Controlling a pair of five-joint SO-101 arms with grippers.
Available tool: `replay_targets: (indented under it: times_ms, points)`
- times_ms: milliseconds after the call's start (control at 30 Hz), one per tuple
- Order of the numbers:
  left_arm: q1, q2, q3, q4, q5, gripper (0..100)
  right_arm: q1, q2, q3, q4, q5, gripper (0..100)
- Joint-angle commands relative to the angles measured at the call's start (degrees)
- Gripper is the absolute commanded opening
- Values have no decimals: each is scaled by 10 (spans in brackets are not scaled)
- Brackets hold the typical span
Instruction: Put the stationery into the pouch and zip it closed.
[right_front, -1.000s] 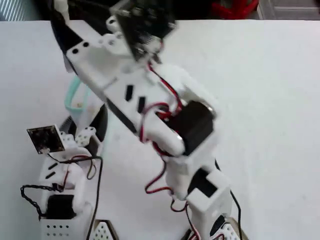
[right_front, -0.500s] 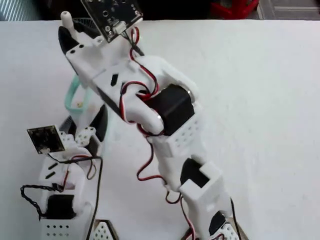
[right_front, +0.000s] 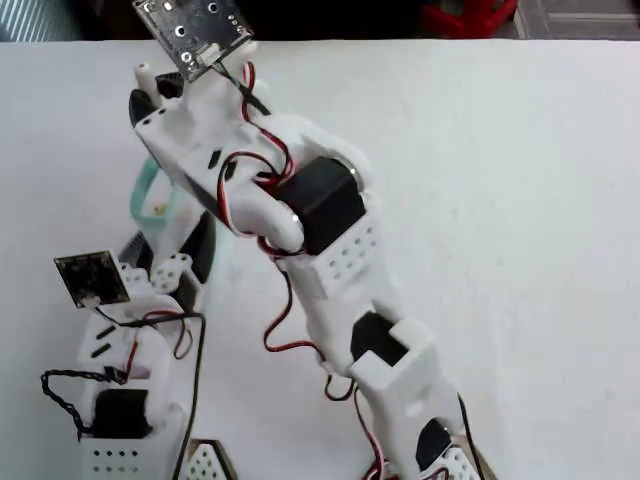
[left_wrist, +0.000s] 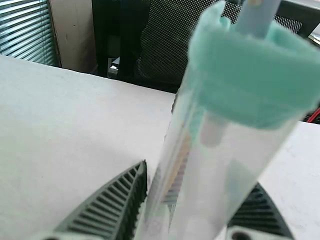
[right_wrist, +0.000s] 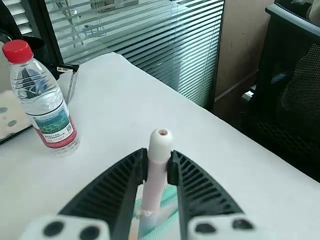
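A clear pouch with a teal rim (left_wrist: 250, 85) stands upright between the dark fingers of my left gripper (left_wrist: 200, 200), which is shut on it; pens show through its wall. From above, the teal rim (right_front: 143, 195) curves just beyond the left gripper (right_front: 195, 250) at the table's left. My right gripper (right_wrist: 157, 157) is shut on a white pen (right_wrist: 159, 145), held upright with the teal pouch edge (right_wrist: 162, 212) directly below. In the high view the right gripper (right_front: 150, 90) sits over the pouch's far end, and the pen tip (right_front: 146, 72) pokes out.
A water bottle with a red cap (right_wrist: 42, 100) stands on the white table in the right wrist view, beside window blinds. The right arm (right_front: 320, 240) stretches diagonally across the white table (right_front: 520, 200). A dark mesh chair (left_wrist: 150, 45) stands behind the table.
The right arm has swung left and drawn in, carrying the white pen closer over the pouch. The left arm and pouch have stayed put.
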Motion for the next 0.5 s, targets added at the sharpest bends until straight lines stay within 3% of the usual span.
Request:
replay_targets:
  times_ms: [0,100,267,367,467]
  points:
    - [10,-5,-3,-13,4,255,4,-7,-5,18,2,153]
    - [10,-5,-3,-13,4,255,3,-5,-5,25,2,287]
    - [10,-5,-3,-13,4,255,7,-15,-7,14,6,296]
    - [10,-5,-3,-13,4,255,13,-17,-4,-4,7,242]
    - [10,-5,-3,-13,4,255,19,-1,-1,-23,7,88]
